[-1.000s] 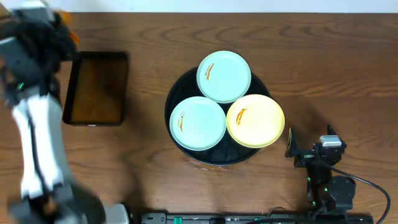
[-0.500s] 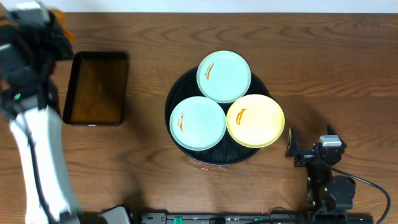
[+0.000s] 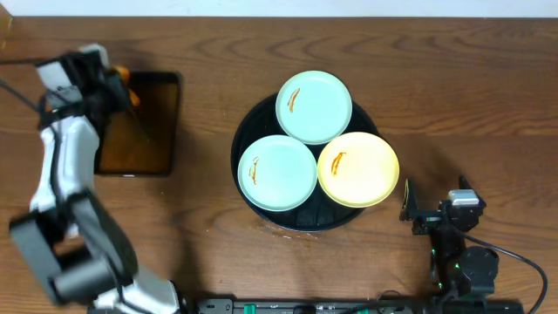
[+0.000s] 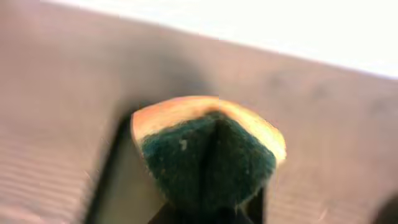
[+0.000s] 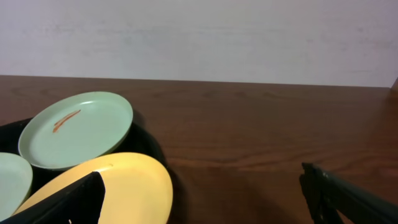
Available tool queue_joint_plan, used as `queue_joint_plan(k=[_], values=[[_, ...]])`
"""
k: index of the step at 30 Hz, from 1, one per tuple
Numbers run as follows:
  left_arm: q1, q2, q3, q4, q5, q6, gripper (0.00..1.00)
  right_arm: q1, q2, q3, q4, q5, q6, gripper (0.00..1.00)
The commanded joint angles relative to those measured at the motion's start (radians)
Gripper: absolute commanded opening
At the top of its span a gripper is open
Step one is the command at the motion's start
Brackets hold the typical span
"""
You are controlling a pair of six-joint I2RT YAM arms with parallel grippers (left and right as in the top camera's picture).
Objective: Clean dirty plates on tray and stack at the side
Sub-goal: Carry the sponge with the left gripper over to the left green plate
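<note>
**Q:** Jaw status?

**A:** My left gripper (image 3: 116,85) is clamped on the sponge (image 4: 208,155), over the small tray's (image 3: 153,131) upper-left edge. My right gripper (image 5: 202,177) stands wide and holds nothing, well above the table beside the yellow plate.

**Q:** Task progress?

**A:** Judged: at the start. All three plates (image 3: 314,106) lie on the tray (image 3: 257,118), each with a sauce smear. None is wiped and none is stacked at the side.

Left arm (image 3: 59,174) shows white links, black joints; right arm (image 3: 458,253), right tool (image 5: 202,183), cable (image 3: 523,258) are black.
</note>
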Motion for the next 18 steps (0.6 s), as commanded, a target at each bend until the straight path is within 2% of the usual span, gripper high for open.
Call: queue_joint_plan(k=[1, 4, 7, 10, 14, 18], values=[[0.004, -0.262, 0.071, 0.122, 0.018, 0.010, 0.07, -0.006, -0.004, -0.002, -0.004, 0.010, -0.012, 0.99], [0.004, -0.299, 0.070, 0.146, 0.017, 0.010, 0.07, -0.006, -0.004, -0.002, -0.004, 0.009, -0.012, 0.99], [0.004, -0.256, 0.058, 0.109, 0.016, 0.010, 0.07, -0.006, -0.004, -0.002, -0.004, 0.009, -0.012, 0.99], [0.004, -0.055, 0.043, 0.032, -0.007, 0.011, 0.07, -0.006, -0.004, -0.002, -0.004, 0.009, -0.012, 0.99], [0.007, 0.096, 0.043, -0.027, -0.017, 0.010, 0.07, -0.006, -0.005, -0.002, -0.004, 0.010, -0.012, 0.99], [0.003, 0.008, 0.044, 0.011, 0.024, 0.010, 0.08, -0.006, -0.004, -0.002, -0.004, 0.010, -0.012, 0.99]])
